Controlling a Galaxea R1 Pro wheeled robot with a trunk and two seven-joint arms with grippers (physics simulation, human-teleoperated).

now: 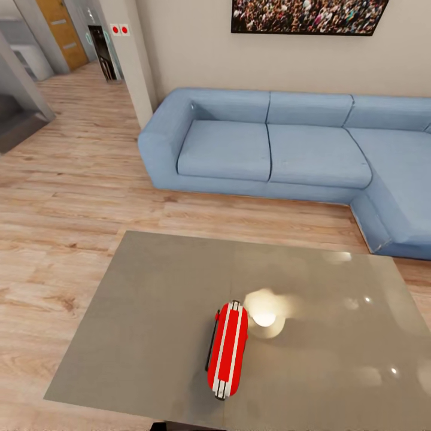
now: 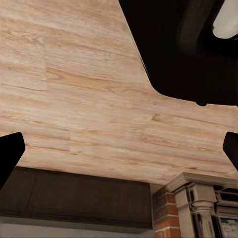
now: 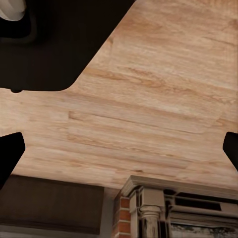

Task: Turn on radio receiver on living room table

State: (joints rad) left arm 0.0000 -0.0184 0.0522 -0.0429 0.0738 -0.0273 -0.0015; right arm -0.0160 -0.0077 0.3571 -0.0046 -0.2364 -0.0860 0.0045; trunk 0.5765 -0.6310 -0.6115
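Radio receiver (image 1: 227, 350), red with white stripes along its narrow edge, lay on its side on the glossy grey-beige tabletop (image 1: 149, 311), toward six o'clock of the head view, its thin dark wire handle on the nine o'clock side. Left fingers (image 2: 10, 153) stood wide apart, their dark tips at opposite edges of the left wrist view with nothing between them; right fingers (image 3: 11, 151) stood just as wide in the right wrist view, likewise holding nothing. Beyond both pairs ran the light wood floor (image 2: 84, 84), with a dark body of the robot (image 2: 183, 44) over it, a dark wooden panel (image 2: 74, 198) and a brick-and-stone mantel (image 3: 168, 208) at its far end. A bright lamp reflection (image 1: 263, 314) shone on the tabletop just beside the radio receiver at three o'clock. Past the tabletop, at twelve o'clock, a blue L-shaped sofa (image 1: 269, 149) sat against the beige wall under a framed crowd picture (image 1: 308, 15). A hallway (image 1: 72, 54) opened at eleven o'clock.
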